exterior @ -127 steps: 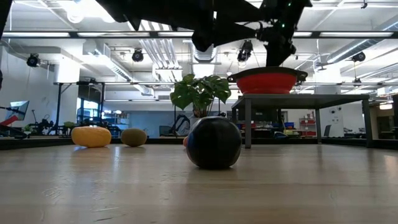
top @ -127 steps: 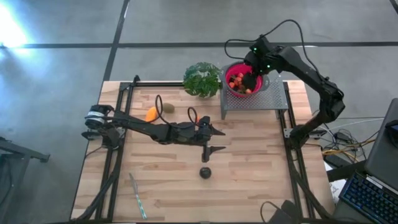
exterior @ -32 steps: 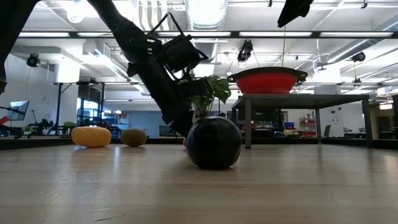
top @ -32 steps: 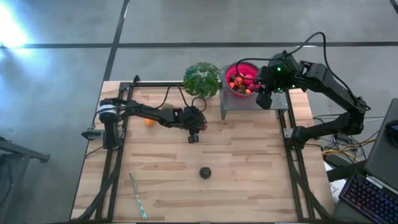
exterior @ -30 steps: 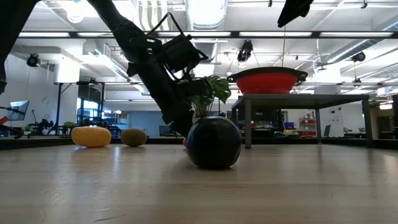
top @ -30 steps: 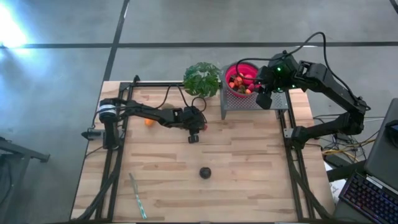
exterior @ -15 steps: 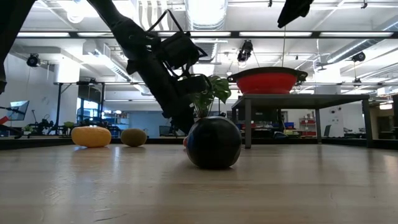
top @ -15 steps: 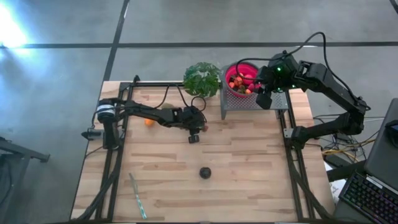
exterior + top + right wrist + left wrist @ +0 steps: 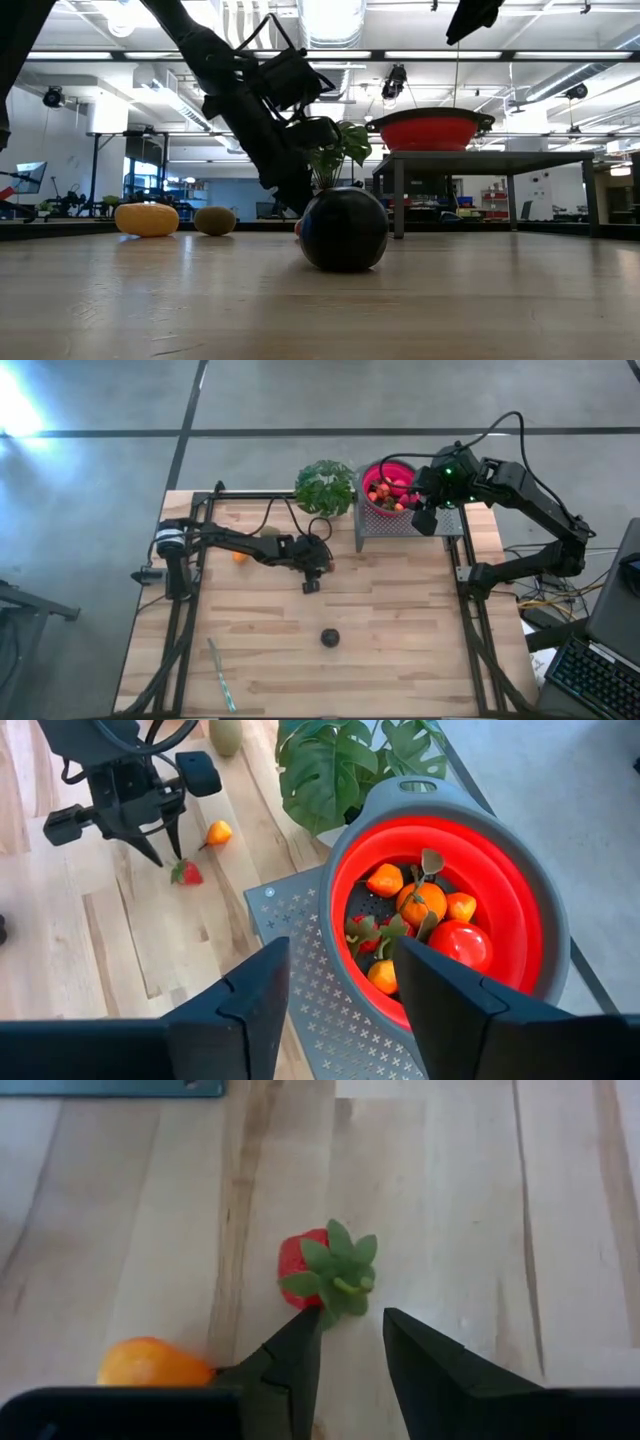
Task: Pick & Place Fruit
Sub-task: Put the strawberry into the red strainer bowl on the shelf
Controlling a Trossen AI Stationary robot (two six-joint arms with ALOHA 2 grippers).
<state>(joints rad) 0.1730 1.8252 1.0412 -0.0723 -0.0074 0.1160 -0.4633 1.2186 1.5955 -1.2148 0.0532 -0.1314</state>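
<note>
My left gripper (image 9: 311,582) (image 9: 350,1315) is open and low over the table, just short of a red strawberry (image 9: 325,1265) (image 9: 186,873) that lies on the wood. An orange fruit (image 9: 150,1363) (image 9: 240,556) lies beside it. The kiwi (image 9: 215,220) and the dark round fruit (image 9: 329,637) (image 9: 343,230) rest on the table. My right gripper (image 9: 424,520) (image 9: 335,945) is open and hovers above the stand, next to the red bowl (image 9: 370,472) (image 9: 520,910) holding several fruits. My left gripper has one fingertip (image 9: 308,1325) at the strawberry's green leaf cap (image 9: 335,1280), slanting down from above. I cannot tell whether it touches. The strawberry lies on the table in front of the open fingers, not between them.
The bowl stands on a grey perforated stand (image 9: 410,525) at the table's far right. A leafy green plant (image 9: 325,487) is to the left of it. A thin pale stick (image 9: 221,675) lies near the near left corner. Black rails (image 9: 183,610) run along the table's sides.
My left gripper has come down to the strawberry and turned a lot, as the low view shows. The right arm has moved up and aside; the fruits have kept still.
</note>
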